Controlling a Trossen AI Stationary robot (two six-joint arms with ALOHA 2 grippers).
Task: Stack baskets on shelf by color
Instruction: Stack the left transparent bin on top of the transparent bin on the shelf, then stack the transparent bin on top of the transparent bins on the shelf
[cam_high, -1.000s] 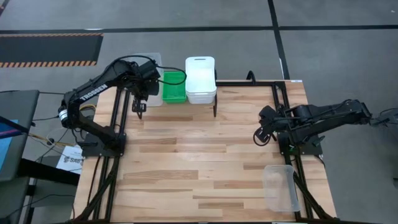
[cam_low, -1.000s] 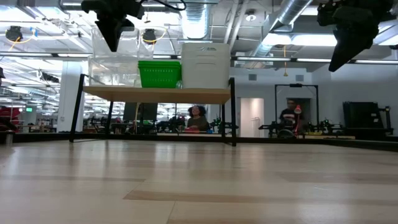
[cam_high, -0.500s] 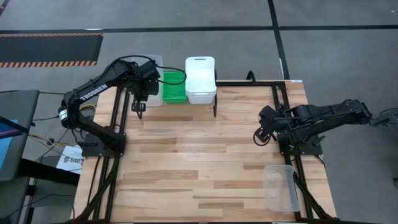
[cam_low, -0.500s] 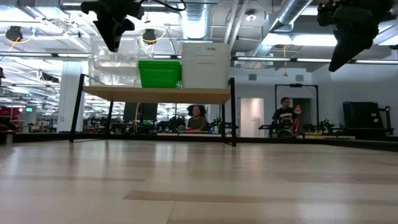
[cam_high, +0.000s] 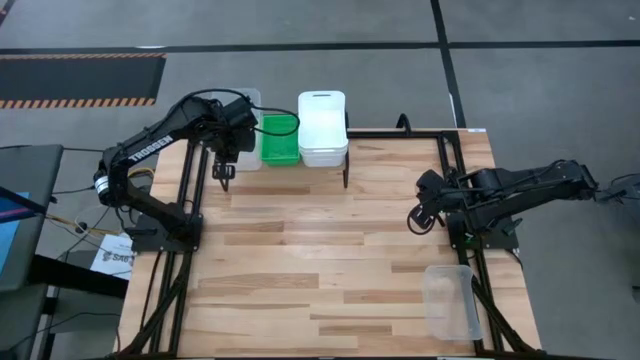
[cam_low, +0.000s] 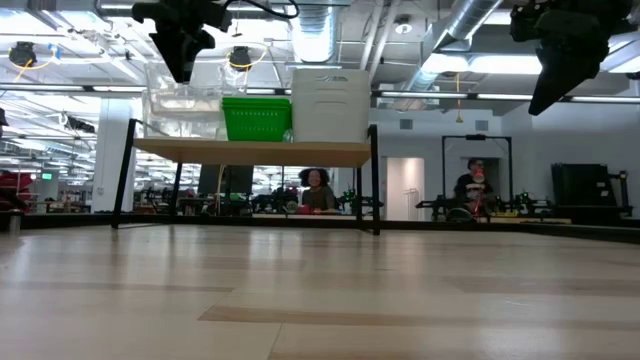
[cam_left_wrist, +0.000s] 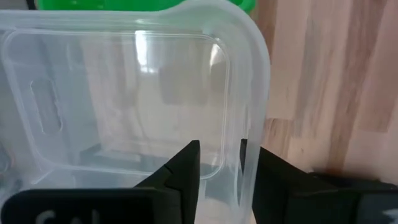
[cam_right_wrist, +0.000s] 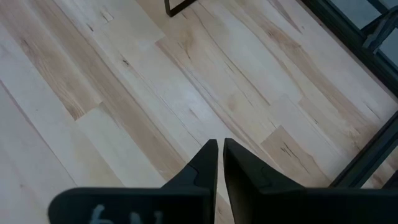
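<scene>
Here the left gripper (cam_left_wrist: 219, 163) has its jaws slightly apart, straddling the clear basket's (cam_left_wrist: 124, 93) wall.

Even bright overhead lighting, ceiling lamps (cam_low: 22, 52) glaring in the low view, soft shadows, wrist views sharp

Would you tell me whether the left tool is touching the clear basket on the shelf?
Cannot tell. In the left wrist view the left tool straddles the clear basket's wall, but whether either finger touches it is unclear.

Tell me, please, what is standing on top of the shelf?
On the shelf stand clear baskets, green baskets and white baskets, side by side. How many each stack holds cannot be counted.
</scene>
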